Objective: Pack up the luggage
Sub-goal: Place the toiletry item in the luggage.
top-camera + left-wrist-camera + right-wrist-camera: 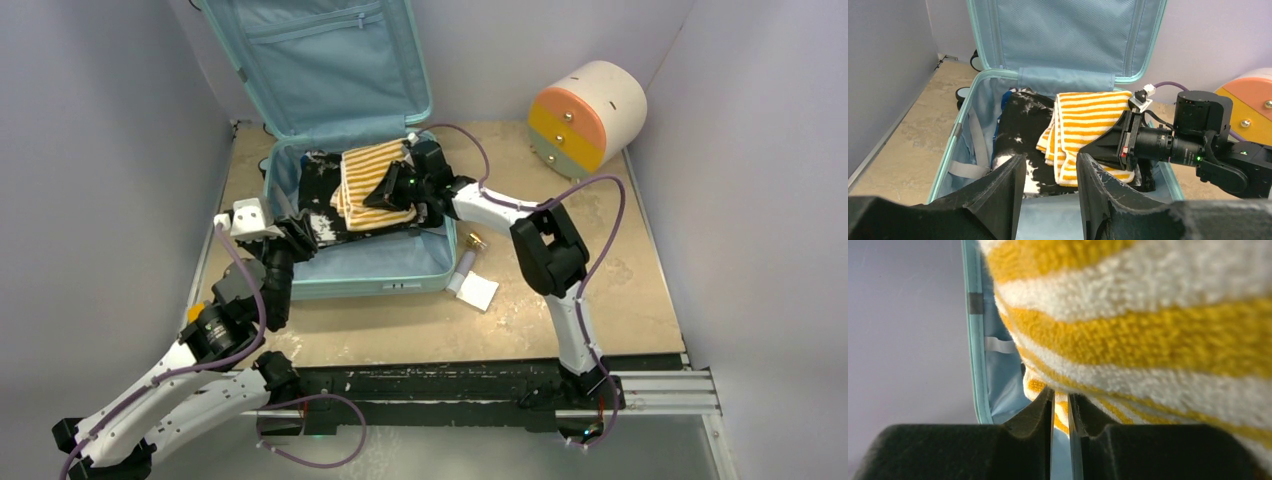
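Inside luggage (385, 265), fluffy striped towel (375, 180)

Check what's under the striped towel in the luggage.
The striped towel lies on a black-and-white garment inside the luggage. Anything beneath that garment is covered and cannot be seen.

White-shelled left arm (160, 388) and right arm (573, 325), black joint housings, trailing purple cables (621, 207); matte black end effector fingers (998, 195); green indicator light (1199, 158)

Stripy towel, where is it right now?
In the top view the towel lies inside the open suitcase, on black clothes, right side, by the right gripper.
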Controlling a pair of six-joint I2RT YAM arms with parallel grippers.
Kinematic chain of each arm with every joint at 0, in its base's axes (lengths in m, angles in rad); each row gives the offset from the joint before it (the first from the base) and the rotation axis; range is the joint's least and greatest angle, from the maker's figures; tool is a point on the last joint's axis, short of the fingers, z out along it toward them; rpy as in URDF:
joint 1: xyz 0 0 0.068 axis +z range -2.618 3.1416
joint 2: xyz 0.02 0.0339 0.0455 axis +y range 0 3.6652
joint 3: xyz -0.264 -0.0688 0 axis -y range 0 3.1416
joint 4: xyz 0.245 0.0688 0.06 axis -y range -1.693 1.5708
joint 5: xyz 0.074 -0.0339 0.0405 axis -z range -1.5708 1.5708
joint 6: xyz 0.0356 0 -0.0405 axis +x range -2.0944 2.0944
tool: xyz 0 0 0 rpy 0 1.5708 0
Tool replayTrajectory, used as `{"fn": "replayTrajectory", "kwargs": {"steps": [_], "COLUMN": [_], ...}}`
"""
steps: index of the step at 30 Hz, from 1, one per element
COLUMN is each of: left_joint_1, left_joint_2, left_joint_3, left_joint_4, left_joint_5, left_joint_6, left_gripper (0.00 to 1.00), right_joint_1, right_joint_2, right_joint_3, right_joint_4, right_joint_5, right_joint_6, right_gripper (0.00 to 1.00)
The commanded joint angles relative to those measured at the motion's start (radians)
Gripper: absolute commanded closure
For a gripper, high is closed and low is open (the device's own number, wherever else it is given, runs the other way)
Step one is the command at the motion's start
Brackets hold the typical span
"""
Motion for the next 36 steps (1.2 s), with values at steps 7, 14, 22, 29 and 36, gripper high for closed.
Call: {"fn": "replayTrajectory", "kwargs": {"steps": [7, 14, 22, 29, 36], "left_joint_1": [0.005, 0.005, 0.006, 0.006, 0.007], "left_joint_2": [0.011, -0.007, 0.015, 0.020, 0.029], "left_joint_3": [0.014, 0.012, 0.014, 0.013, 0.014], "left_joint_4": [0.013, 0.012, 0.012, 0.019, 0.019], "left_joint_5": [0.019, 0.018, 0.021, 0.016, 0.026], "left_joint_6": [-0.012, -0.015, -0.014, -0.005, -0.008], "left_gripper": [0.56, 0.56, 0.56, 0.56, 0.56], "right_joint_1": [-0.019, -0.072, -0.118, -0.172, -0.188], "right_joint_2": [-0.064, -0.003, 0.116, 0.256, 0.219], "right_joint_3": [0.264, 0.430, 0.399, 0.434, 0.420], "right_joint_4": [-0.130, -0.183, -0.133, -0.146, -0.134], "right_joint_5": [0.001, -0.006, -0.006, 0.002, 0.006], "right_joint_6": [-0.127, -0.124, -0.044, -0.001, -0.043], "right_gripper": [0.76, 0.73, 0.74, 0.74, 0.74]}}
